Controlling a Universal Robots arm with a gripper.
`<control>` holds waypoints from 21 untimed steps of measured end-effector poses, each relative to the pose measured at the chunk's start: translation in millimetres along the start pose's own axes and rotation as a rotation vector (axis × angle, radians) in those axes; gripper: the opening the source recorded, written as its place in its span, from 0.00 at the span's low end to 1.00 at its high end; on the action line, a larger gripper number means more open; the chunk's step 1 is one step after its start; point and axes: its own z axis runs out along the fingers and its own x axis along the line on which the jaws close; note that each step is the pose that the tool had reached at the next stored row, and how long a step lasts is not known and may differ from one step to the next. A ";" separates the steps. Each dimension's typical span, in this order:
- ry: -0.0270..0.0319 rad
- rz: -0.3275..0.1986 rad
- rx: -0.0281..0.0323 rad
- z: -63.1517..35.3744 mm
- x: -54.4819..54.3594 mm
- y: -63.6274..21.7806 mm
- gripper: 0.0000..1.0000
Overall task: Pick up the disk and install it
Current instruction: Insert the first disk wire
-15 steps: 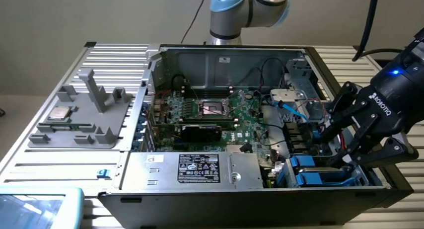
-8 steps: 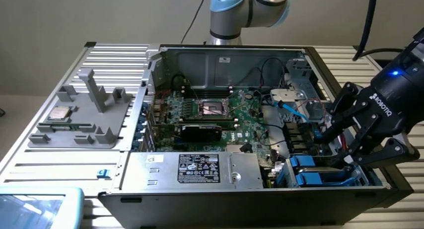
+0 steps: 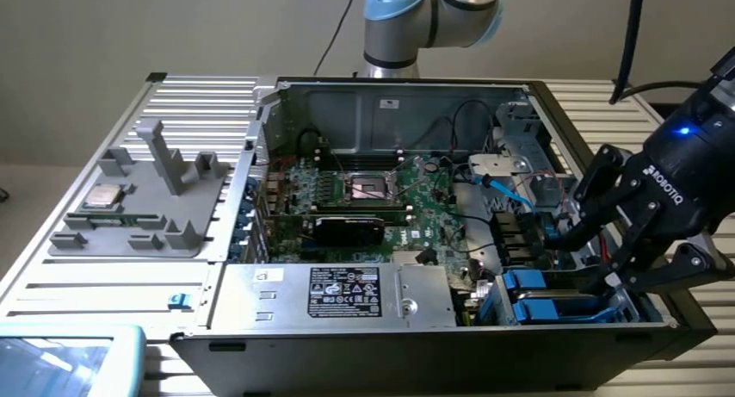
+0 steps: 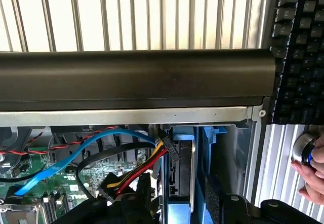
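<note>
While my fingers (image 4: 126,206) are open at the disk (image 4: 180,176), on edge in the case's drive bay (image 3: 540,302) just beside the coloured cables (image 4: 147,165), I'd keep it square and avoid snagging those wires.

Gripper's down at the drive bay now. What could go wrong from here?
1. The red-yellow-black power cable and blue data cable lie right beside the disk in its blue-railed bay, so they could snag or get pinched.
2. The gripper hangs close to the case rim; a sideways move might strike it.
3. A person's hand rests on a round button beside the case, possibly within the arm's reach.
</note>
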 end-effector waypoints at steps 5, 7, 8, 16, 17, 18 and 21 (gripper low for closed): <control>-0.0206 -0.075 -0.0191 0.0 0.0 0.0 0.55; -0.0301 -0.110 -0.0255 -0.1 0.0 0.0 0.55; -0.0345 -0.127 -0.0283 0.0 0.0 0.0 0.55; -0.0194 -0.143 -0.0515 0.1 0.0 -0.8 0.55; -0.0095 -0.147 -0.0633 0.1 0.0 -0.8 0.55; -0.0014 -0.150 -0.0761 0.1 0.0 -0.8 0.55; 0.0138 -0.160 -0.1148 0.3 -0.1 -0.7 0.55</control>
